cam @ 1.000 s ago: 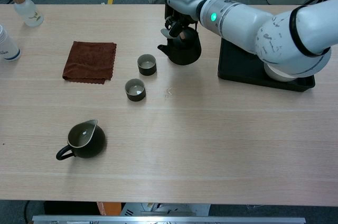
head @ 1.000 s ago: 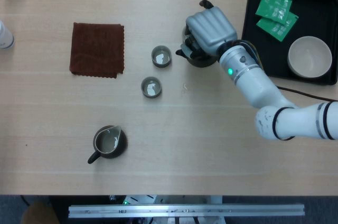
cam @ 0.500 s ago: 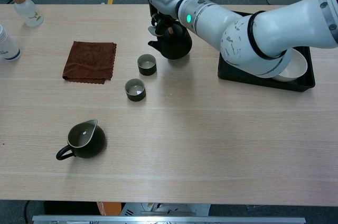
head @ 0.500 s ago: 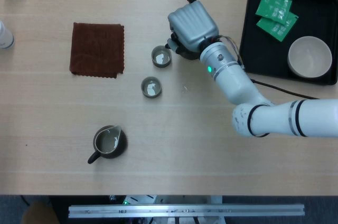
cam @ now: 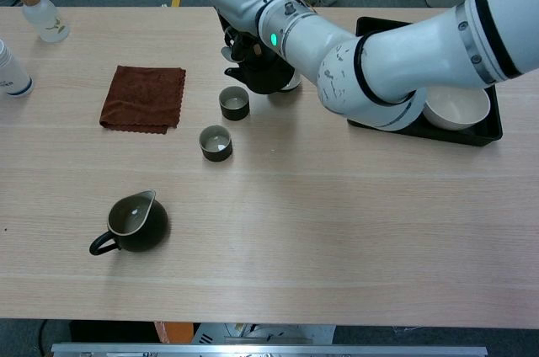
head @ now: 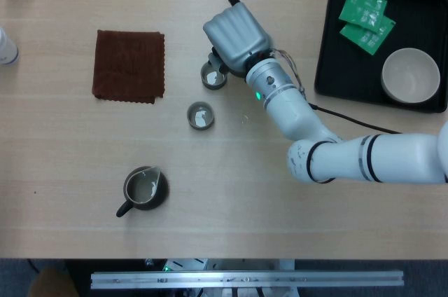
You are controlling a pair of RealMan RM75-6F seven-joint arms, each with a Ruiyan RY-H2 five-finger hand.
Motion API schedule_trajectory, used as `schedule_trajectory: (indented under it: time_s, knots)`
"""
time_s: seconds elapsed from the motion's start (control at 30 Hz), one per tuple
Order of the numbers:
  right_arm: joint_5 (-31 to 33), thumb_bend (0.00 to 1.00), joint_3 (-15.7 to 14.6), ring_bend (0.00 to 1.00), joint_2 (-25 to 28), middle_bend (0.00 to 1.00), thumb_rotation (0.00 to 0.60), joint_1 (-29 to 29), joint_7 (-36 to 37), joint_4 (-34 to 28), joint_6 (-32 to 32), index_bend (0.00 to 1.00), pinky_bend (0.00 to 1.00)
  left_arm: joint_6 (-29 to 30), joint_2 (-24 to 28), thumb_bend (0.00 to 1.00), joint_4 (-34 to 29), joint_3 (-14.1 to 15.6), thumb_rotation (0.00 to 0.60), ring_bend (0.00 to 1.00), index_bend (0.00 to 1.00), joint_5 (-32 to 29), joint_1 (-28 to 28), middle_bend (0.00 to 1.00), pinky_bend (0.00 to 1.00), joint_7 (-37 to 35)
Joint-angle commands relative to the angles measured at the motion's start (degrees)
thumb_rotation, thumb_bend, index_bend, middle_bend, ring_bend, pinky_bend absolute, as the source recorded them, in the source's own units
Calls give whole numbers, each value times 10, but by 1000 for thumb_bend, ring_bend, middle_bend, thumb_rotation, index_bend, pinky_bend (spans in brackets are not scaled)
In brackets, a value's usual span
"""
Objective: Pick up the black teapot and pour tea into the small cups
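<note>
Across the pale wooden table (head: 294,3) the order runs from big to small: the robot's white right arm (cam: 404,45) reaches in from the right side, and its grey right hand (head: 236,36) carries the round black teapot (cam: 257,71) off the surface, just above and beside the farther small dark ceramic cup (cam: 234,103). That placement looks deliberate: the spout, seen in the chest view pointing left and slightly down toward this cup, seems lined up for a pour, so I judge the lift done and the tipping already begun. The black rectangular tray (head: 329,45) with its white bowl (head: 411,76) and green sachets (head: 364,13) sits well apart at the right, out of the pouring path. A dark red folded cloth (head: 129,66) lies to the left of the cups, likely there for drips. The dark handled pitcher (head: 143,188) stands nearer the front edge, holding pale liquid. The nearer small dark ceramic cup (head: 201,115) sits just below its twin and shows something pale inside, as does the farther one in the head view.

The fingers of the right hand are curled closed around the teapot's handle and upper body, knuckles uppermost; exactly where each pad bears is hidden beneath the hand. No left hand shows in either view
</note>
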Motion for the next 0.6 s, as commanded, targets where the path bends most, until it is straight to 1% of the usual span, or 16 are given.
schedule_trajectory:
  time_s: [0.03,0.6]
  knots:
    - [1,392,1,844,-7,845,456,3,-8,8,-1,870,122,0,0,297,0,0,579,114,160,0,0,110,132,0]
    - [-9,392,-2,844,-26,845,457,12,-57,26,0,870,122,-2,-2,297,0,-1,581,114,160,-1,1,110,132,6]
